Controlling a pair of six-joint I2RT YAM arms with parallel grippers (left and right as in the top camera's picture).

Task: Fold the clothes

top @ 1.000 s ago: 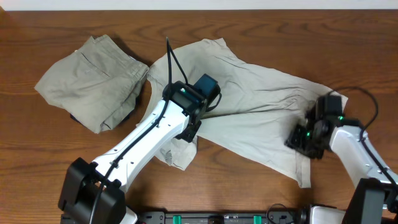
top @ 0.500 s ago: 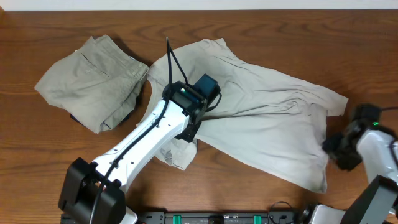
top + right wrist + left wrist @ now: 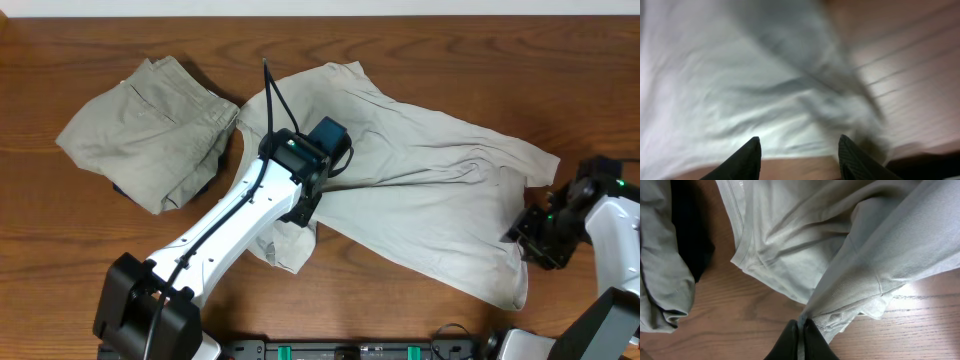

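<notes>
**Release of the right edge.** Pale off-white, thin, wrinkled short-sleeved T-shirt (image 3: 430, 200) lies spread on the brown wooden table (image 3: 120, 260). The right hand (image 3: 799, 145), on the shirt's right edge 1 second earlier, now sits just beside it, spread and empty. The left hand (image 3: 800, 330) pinches the lower hem. Flattening isn't done; no fold is made yet.

Folded khaki trousers (image 3: 150, 130) lie on the wooden table (image 3: 450, 60)
</notes>
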